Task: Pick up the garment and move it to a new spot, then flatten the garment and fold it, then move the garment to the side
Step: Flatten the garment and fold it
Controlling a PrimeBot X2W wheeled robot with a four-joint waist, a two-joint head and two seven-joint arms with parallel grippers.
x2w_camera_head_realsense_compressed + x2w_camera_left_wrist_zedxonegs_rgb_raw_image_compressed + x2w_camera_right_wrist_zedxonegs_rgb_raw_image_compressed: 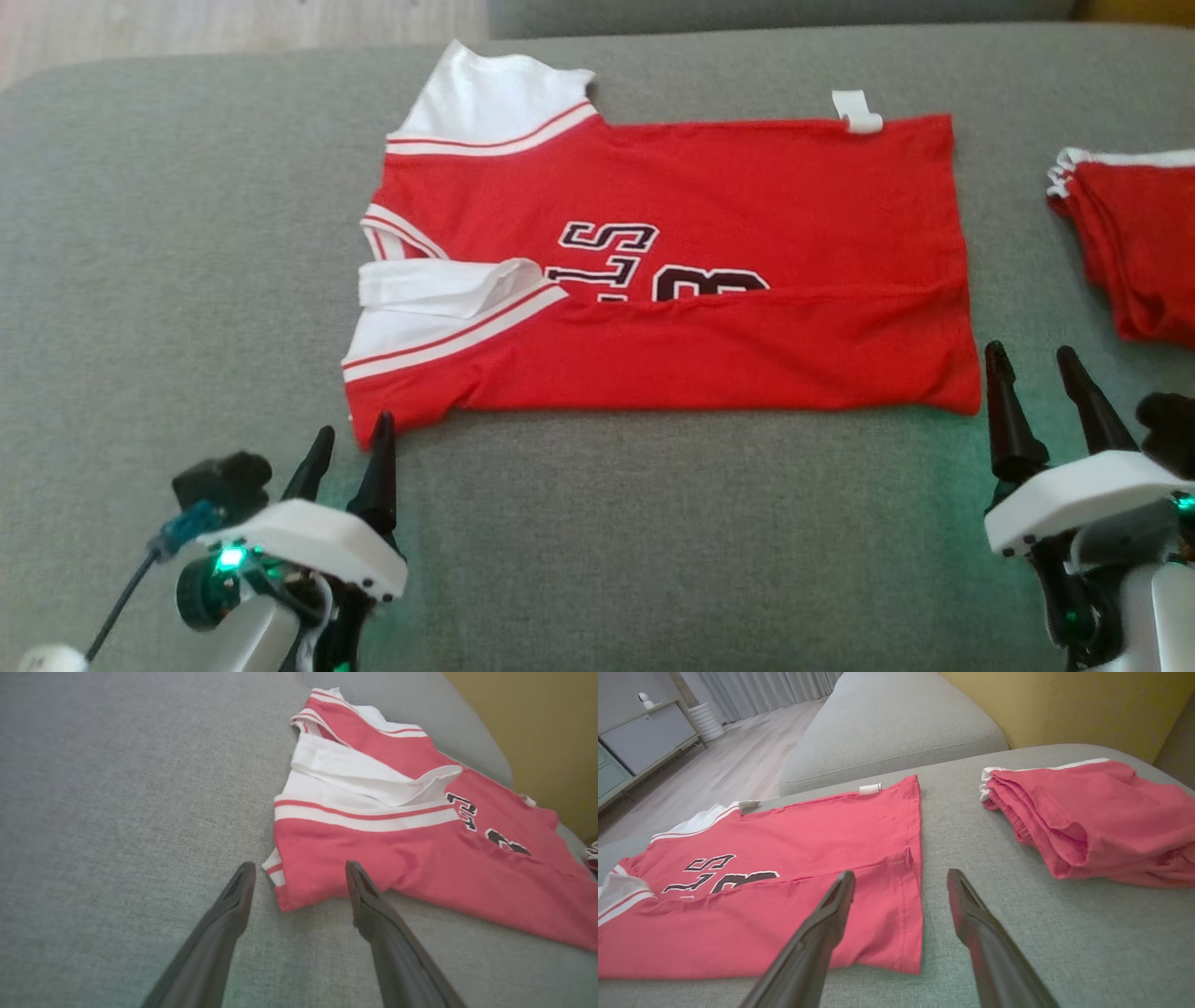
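A red short-sleeved jersey with white striped sleeves and dark lettering (747, 187) lies flat in the middle of a grey fabric cushion (187, 233), collar end to the left and hem to the right. Its near long edge is folded up over the lower part of the lettering. A small white label (857, 110) sticks out of the far edge.

The left hand (353, 425) is at the jersey's near-left corner with its fingers spread and nothing between them; in the left wrist view that corner lies between the tips (299, 864).

The right hand (1031, 349) is just beside the near-right corner, also spread and holding nothing (900, 872).

A folded red garment with white trim (1139, 243) lies apart on the cushion's right.
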